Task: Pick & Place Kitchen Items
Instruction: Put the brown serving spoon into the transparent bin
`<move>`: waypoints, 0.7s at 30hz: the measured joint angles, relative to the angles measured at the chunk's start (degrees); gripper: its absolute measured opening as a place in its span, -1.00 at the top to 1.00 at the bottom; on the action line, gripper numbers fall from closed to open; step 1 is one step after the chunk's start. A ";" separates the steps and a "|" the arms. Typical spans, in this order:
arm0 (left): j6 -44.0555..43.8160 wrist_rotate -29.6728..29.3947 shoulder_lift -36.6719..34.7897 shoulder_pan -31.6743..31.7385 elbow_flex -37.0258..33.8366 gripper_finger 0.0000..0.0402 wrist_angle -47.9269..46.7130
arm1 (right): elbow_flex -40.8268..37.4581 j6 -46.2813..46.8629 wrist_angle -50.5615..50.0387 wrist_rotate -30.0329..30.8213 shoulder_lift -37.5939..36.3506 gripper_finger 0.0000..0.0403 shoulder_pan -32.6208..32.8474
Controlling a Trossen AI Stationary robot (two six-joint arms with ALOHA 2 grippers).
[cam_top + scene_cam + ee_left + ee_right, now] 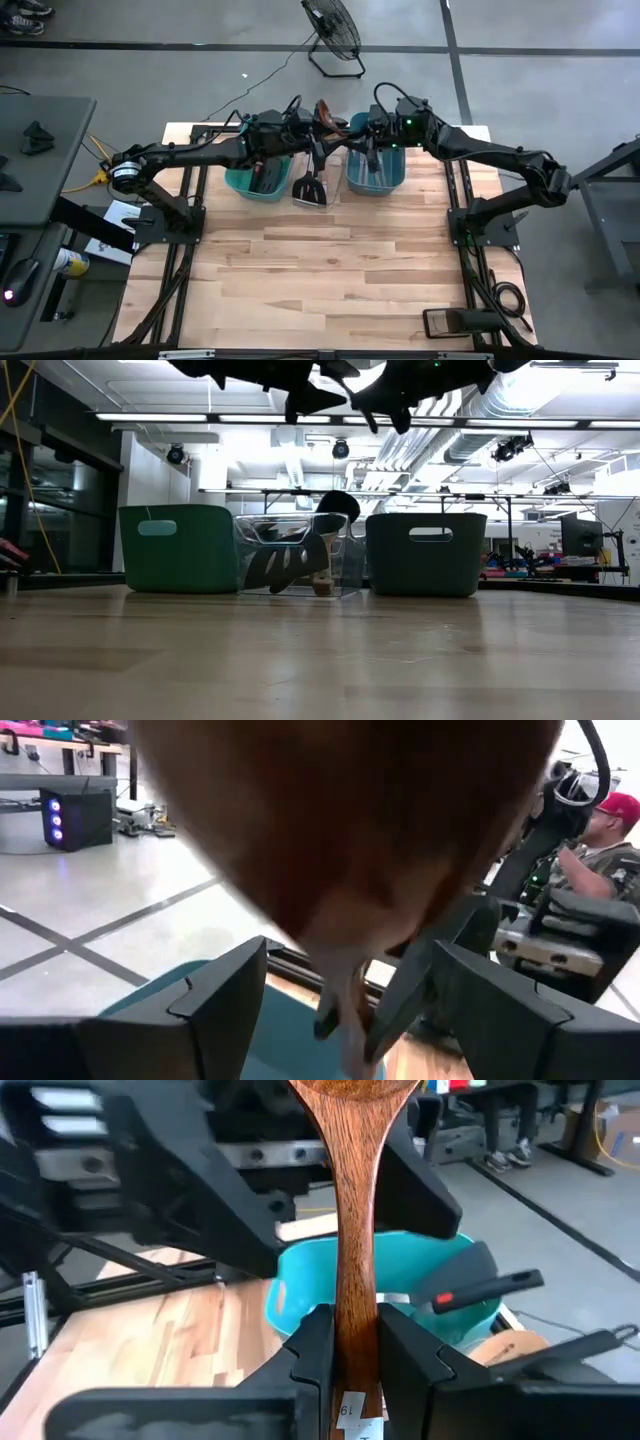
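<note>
The sorting is looking well under way but unfinished. Along the far edge of the wooden surface (pixel 330 270), the left green bin (pixel 262 178) and the right green bin (pixel 377 172) are already holding utensils, while the clear bin (pixel 311 190) between them is still carrying a black slotted spatula (pixel 285 567) and other pieces waiting to be moved.

Both arms are meeting high above the clear bin. The right gripper (pixel 354 1342) is clamping the stem of a wooden spoon (pixel 357 1230). The left gripper (pixel 345 1005) is holding its fingers apart around a brown wooden piece (pixel 340 830), apparently the same spoon, so a handover seems likely.

The near part of the surface is lying bare. Around it, a floor fan (pixel 333 32) is standing on grey concrete, and a person in a red cap (pixel 600 850) is sitting beyond the rig.
</note>
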 joint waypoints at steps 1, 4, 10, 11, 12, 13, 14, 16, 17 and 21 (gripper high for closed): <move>-0.08 0.03 0.00 -0.04 0.00 -0.40 -0.04 | 0.00 0.07 0.18 0.12 0.27 0.75 0.05; -0.67 0.48 0.00 -0.13 0.00 -0.40 -0.06 | 0.00 0.12 1.20 0.10 0.37 0.75 -0.04; -3.13 0.51 0.00 -0.13 0.00 -0.40 -0.03 | 0.00 0.10 2.06 0.38 0.32 0.75 -0.04; -3.28 0.51 0.00 -0.13 0.00 -0.40 -0.03 | 0.00 0.10 2.22 0.28 0.33 0.75 -0.01; -3.35 0.51 0.00 -0.13 0.00 -0.40 -0.04 | 0.00 0.10 2.39 0.21 0.46 0.75 0.07; -3.62 0.51 0.00 -0.13 0.00 -0.40 0.07 | 0.00 0.13 2.60 0.20 0.82 0.75 0.33; -3.72 0.51 0.00 -0.13 0.00 -0.40 0.41 | 0.00 0.10 2.67 0.14 1.12 0.75 0.55; -3.72 0.51 0.00 -0.13 0.00 -0.40 1.35 | -0.02 0.07 2.57 0.05 1.64 0.75 0.75; -3.72 0.49 0.00 -0.13 0.01 -0.40 1.52 | -0.02 0.07 3.18 0.04 2.08 0.75 1.08; -3.83 0.49 0.00 -0.13 0.00 -0.39 1.31 | -0.02 0.61 4.77 0.40 2.50 0.75 1.82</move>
